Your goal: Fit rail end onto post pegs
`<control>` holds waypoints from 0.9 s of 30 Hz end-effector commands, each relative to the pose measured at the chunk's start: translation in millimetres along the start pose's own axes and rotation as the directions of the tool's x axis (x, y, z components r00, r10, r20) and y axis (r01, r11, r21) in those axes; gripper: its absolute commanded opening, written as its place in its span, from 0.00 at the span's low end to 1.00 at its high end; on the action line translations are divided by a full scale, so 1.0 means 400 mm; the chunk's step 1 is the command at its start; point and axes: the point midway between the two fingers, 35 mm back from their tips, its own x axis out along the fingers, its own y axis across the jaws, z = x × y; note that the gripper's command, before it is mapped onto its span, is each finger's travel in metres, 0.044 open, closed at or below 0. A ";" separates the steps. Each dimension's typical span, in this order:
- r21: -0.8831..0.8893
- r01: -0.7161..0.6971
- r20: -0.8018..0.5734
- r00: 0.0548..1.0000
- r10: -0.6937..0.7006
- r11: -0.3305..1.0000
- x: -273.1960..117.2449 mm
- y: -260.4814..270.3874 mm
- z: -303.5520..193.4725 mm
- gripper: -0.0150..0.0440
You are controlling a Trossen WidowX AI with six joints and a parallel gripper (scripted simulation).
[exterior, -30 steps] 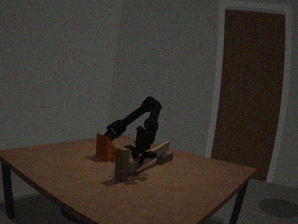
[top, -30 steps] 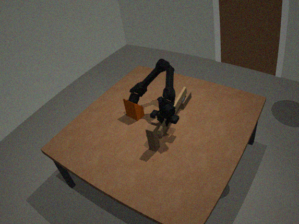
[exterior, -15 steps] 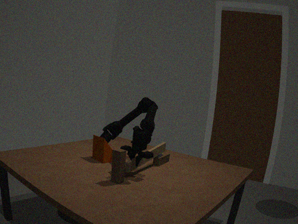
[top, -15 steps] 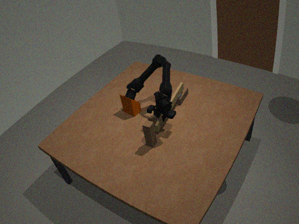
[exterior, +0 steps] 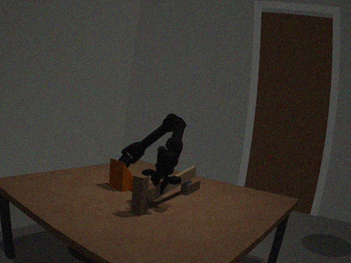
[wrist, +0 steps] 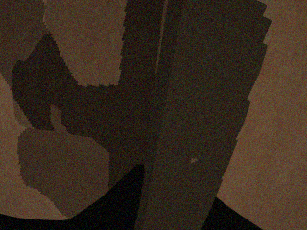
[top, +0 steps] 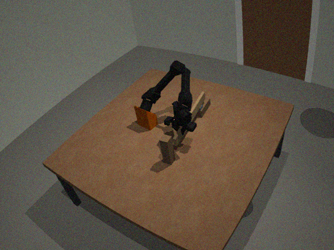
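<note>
The long wooden rail (top: pixel 198 104) (exterior: pixel 187 173) (wrist: pixel 201 96) runs from the footboard block (exterior: pixel 191 187) toward the short upright post (top: pixel 167 152) (exterior: pixel 140 194). My gripper (top: pixel 180 131) (exterior: pixel 159 186) (wrist: pixel 157 172) points down and is shut on the rail near its post end. That end appears raised off the table, with a shadow below it, and is close behind the post. The far end is at the footboard block; how it sits in the bracket is too dark to tell. The pegs, the holes and any gap at the post cannot be made out.
An orange block (top: pixel 145 119) (exterior: pixel 120 177) stands on the table (top: pixel 224 161) (exterior: pixel 204 226) beside the arm's base, to the left of the rail. The arm arches over from there to the rail. Dark shadows lie around the post and rail.
</note>
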 end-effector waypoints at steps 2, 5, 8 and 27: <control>-0.001 0.012 0.001 1.000 -0.012 1.000 -0.016 -0.005 0.000 0.25; -0.001 0.012 0.001 1.000 -0.012 1.000 -0.019 -0.005 0.000 0.25; -0.001 0.012 0.001 1.000 -0.012 1.000 -0.023 -0.005 0.000 0.25; -0.001 0.012 0.001 1.000 -0.012 1.000 -0.045 -0.004 -0.001 0.25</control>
